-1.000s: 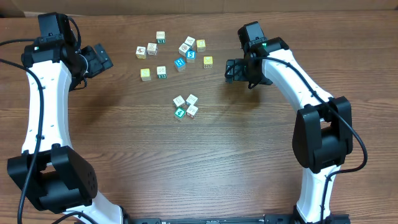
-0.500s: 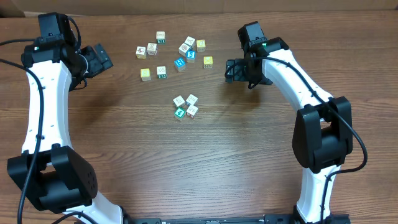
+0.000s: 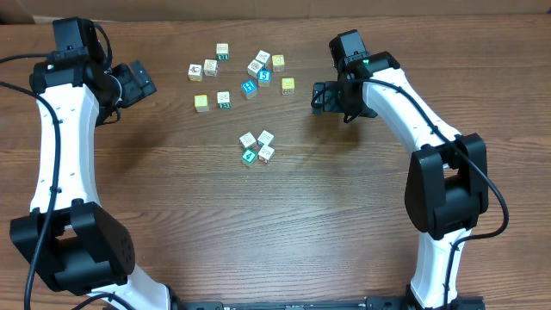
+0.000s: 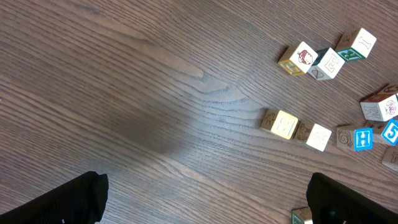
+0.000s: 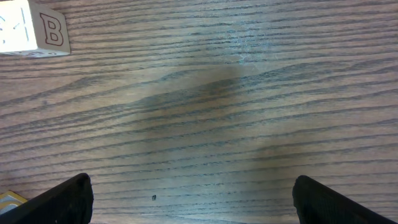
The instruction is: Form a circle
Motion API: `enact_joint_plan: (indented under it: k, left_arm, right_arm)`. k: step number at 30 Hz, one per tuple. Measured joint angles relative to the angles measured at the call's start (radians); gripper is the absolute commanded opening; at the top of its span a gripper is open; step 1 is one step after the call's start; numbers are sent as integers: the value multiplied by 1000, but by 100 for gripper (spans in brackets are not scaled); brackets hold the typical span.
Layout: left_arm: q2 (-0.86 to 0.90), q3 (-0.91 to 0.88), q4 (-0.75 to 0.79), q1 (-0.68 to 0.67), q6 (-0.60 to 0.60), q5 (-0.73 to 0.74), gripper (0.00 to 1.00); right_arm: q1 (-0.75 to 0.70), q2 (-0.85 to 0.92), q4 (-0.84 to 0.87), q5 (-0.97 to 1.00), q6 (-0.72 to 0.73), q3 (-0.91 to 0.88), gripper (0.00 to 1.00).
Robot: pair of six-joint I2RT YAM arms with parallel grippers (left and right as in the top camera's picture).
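Pretty much all you get here is the tabletop (image 3: 284, 224), a dark brown wood-grain surface with long streaky lines running side to side, kinda matte finish. Along its far edge there's a tan, cardboard-looking strip (image 3: 258, 7), and that's it for surroundings. Lighting is soft and even, just faint blurry shadows on the wood and no harsh glare.

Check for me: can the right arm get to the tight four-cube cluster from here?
Probably yes. Only bare table lies between the open right gripper and the cluster; the loose cubes sit farther back, off that path.
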Motion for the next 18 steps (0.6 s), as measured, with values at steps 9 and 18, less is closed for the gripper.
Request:
enact_joint_plan:
  k: [9,18]
  left_arm:
    - [0,0,0,0,0,0,100]
    - [0,0,0,0,0,0,100]
  right_arm:
    - [0,0,0,0,0,0,100]
    - [0,0,0,1,0,0,100]
